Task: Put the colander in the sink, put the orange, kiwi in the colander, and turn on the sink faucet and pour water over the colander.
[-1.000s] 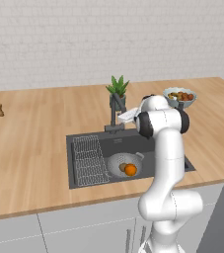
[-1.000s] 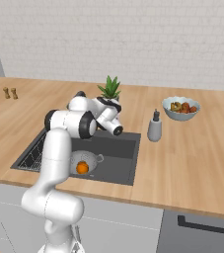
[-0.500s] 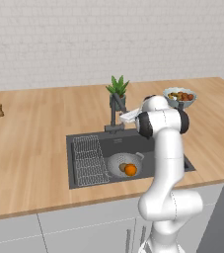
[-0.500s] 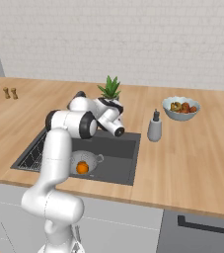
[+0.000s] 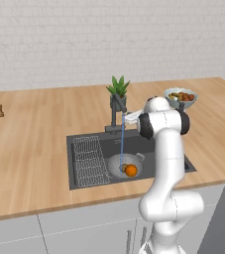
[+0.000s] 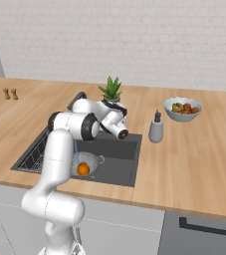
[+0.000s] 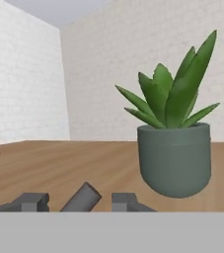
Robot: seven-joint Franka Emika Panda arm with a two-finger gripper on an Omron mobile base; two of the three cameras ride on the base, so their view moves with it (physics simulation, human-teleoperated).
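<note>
While a thin blue stream of water (image 5: 122,141) falls from the dark grey angular sink faucet (image 5: 116,113), the grey perforated metal colander (image 5: 125,164) sits in the dark grey recessed sink (image 5: 99,140).
Inside the colander lie the bright orange (image 5: 131,170) and the kiwi (image 5: 124,167). The two-finger gripper (image 7: 79,202) stands partly open, its fingers either side of the faucet's lever, with the green spiky potted plant (image 7: 174,133) just beyond.
</note>
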